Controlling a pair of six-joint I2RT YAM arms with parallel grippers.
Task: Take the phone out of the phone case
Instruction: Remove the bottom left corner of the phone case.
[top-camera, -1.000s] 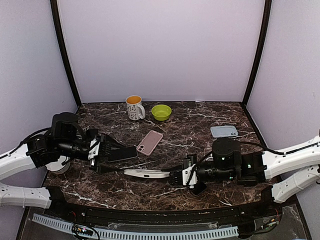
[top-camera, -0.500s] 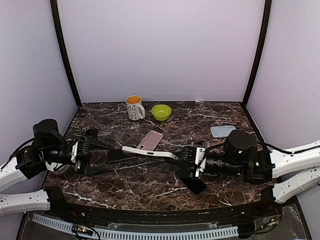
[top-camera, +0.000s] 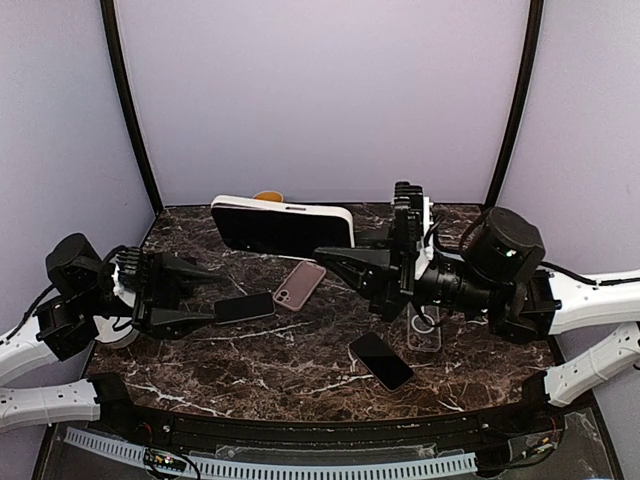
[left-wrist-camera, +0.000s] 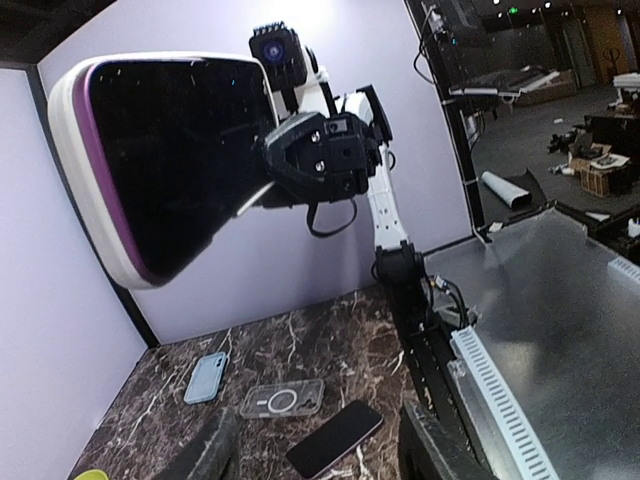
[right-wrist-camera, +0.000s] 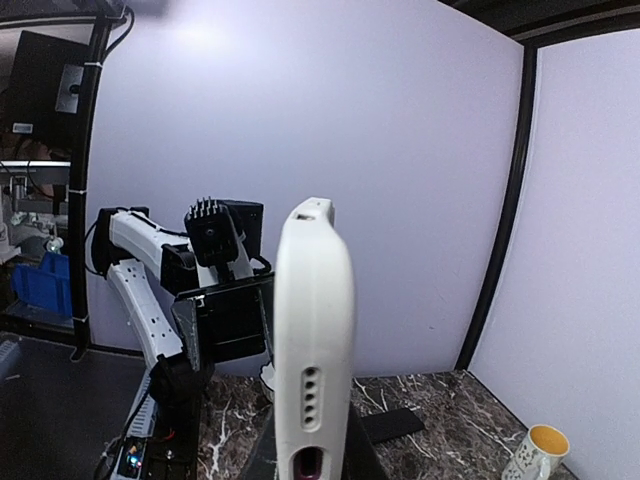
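Note:
A phone in a white phone case (top-camera: 283, 228) hangs high over the table's back left, long side level, its dark screen facing the left arm. My right gripper (top-camera: 345, 257) is shut on its right end. In the left wrist view the phone's screen (left-wrist-camera: 170, 160) shows a purple rim inside the white case. From the right wrist the case (right-wrist-camera: 313, 330) shows edge-on, rising from my right gripper (right-wrist-camera: 310, 468). My left gripper (top-camera: 200, 293) is high at the left, open with nothing between its fingers (left-wrist-camera: 215, 455), apart from the phone.
On the marble table (top-camera: 300, 375) lie a bare black phone (top-camera: 381, 361), a clear case (top-camera: 424, 327), a pink phone (top-camera: 299, 284) and another black phone (top-camera: 245, 307). A blue case (left-wrist-camera: 206, 377) lies at the far right. A mug (right-wrist-camera: 540, 450) stands at the back.
My right gripper has lifted the cased phone from well above the table to higher at the back and turned it on edge. My left arm has drawn back left, its jaws narrowing.

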